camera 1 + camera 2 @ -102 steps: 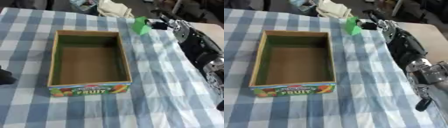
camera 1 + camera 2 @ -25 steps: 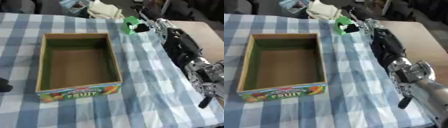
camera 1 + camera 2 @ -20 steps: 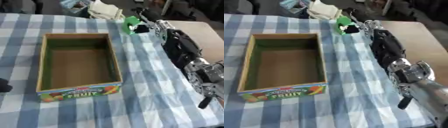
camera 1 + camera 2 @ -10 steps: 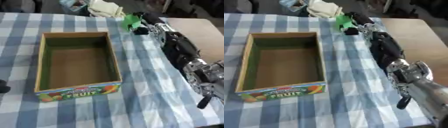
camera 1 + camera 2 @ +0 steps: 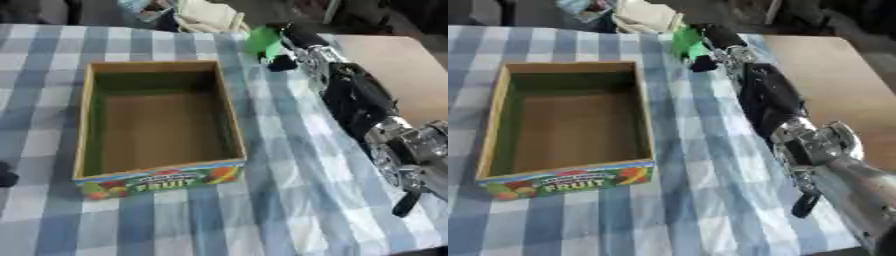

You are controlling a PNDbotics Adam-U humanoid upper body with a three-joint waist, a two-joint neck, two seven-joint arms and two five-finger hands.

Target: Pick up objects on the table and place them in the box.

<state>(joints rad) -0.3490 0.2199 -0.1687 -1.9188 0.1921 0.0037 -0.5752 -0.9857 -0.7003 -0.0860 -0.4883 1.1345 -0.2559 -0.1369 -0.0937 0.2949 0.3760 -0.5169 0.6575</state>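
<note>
1. The small green object (image 5: 261, 40), near the checked tablecloth's (image 5: 289, 200) far edge, is clasped by the black right hand (image 5: 284, 47).
2. Carrying to the empty cardboard fruit box (image 5: 229, 112) is called for next.

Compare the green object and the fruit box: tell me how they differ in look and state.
The green object is small and plain green; the fruit box is large, cardboard, with a printed fruit label. The green object sits at the right hand near the table's far edge; the box lies apart, open-topped and empty. Both are over the checked tablecloth.
</note>
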